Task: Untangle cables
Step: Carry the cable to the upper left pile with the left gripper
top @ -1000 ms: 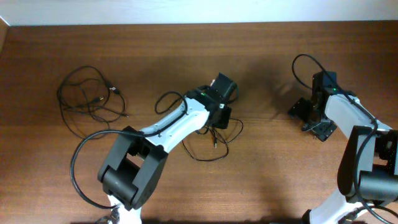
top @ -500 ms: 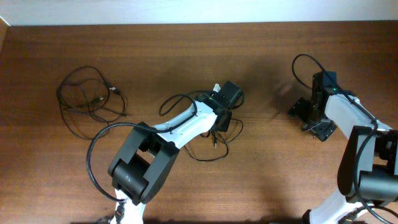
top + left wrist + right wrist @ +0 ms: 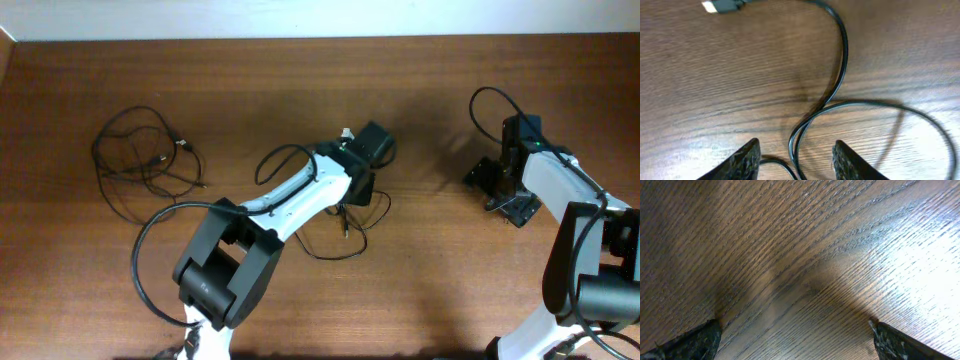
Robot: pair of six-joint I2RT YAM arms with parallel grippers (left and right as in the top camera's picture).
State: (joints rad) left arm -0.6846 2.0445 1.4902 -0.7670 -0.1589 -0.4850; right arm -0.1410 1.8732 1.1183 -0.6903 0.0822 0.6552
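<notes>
A thin black cable lies in loops on the wooden table's middle, partly under my left arm. In the left wrist view the cable curves down between my fingers, and its plug lies at the top left. My left gripper is open, low over the table, with two strands between its fingertips. A second tangle of thin black cables lies at the far left. My right gripper is open and empty over bare wood at the right; its fingertips are spread wide.
Thicker black arm cables loop near the left arm's base and above the right arm. A pale wall edge runs along the table's far side.
My left gripper has opened a little and turned slightly over the middle cable. The right arm has not moved.
</notes>
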